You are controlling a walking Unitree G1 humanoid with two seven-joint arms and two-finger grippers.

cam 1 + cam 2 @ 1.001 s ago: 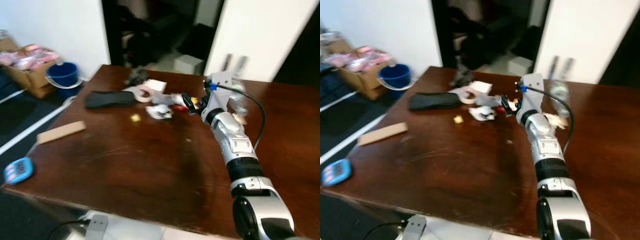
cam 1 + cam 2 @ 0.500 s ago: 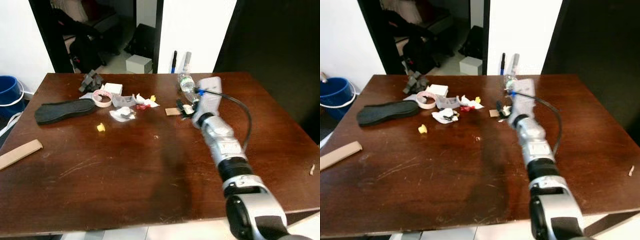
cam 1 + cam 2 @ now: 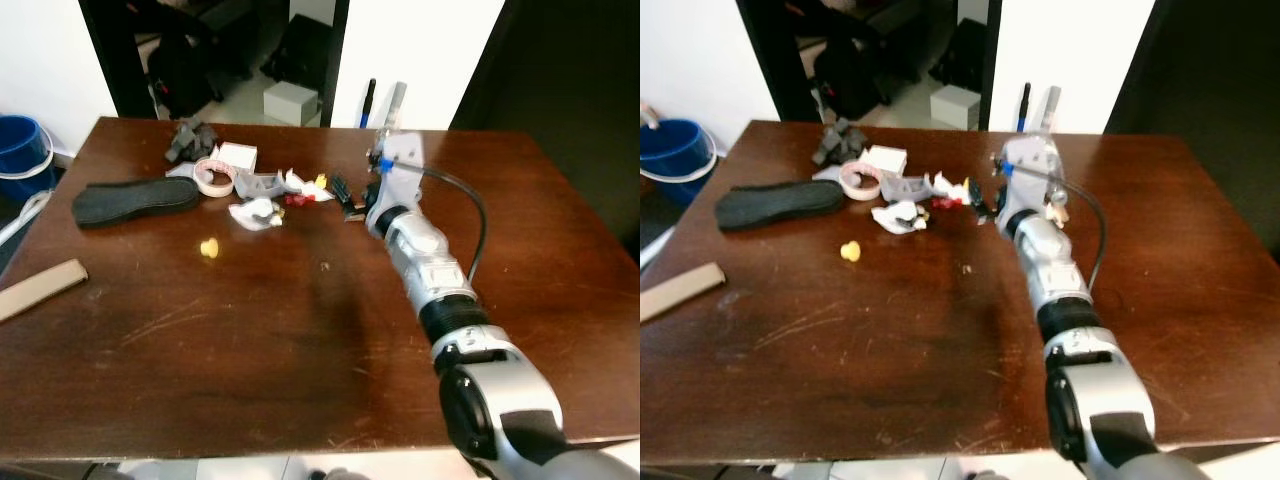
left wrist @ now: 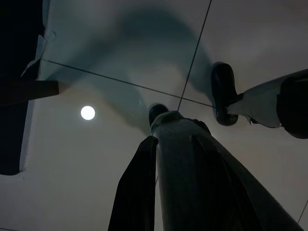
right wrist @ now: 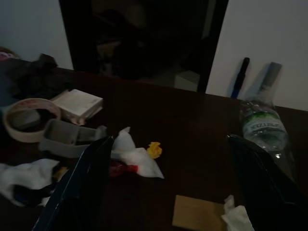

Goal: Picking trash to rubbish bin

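Here, the right arm is seen stretched out over a dark brown wooden counter (image 3: 250, 330), and the right gripper (image 5: 171, 192) is held well above the litter strewn across the counter's far half. Its two black fingers (image 5: 77, 192) are spread wide apart, with nothing held between them. Between and beyond them, in the right wrist view, a small brown card (image 5: 196, 213), a crumpled white wrapper (image 5: 134, 155) with a red scrap (image 5: 119, 169) and a yellow scrap (image 5: 154, 149) beside it are found. A clear plastic bottle (image 5: 263, 127) is seen near the far edge, by the right finger. Further to the left, a grey tray (image 3: 262, 184), a roll of tape (image 3: 213, 177), a small white box (image 3: 236, 155) and a black shoe insole (image 3: 135, 199) are laid out, with a yellow crumb (image 3: 208, 247) lying apart, nearer the middle. A blue bucket (image 3: 20, 158) stands on the floor beyond the counter's left corner. The left gripper (image 4: 168, 159) is hung over a tiled floor (image 4: 96, 159); whether its fingers are apart or together cannot be told.
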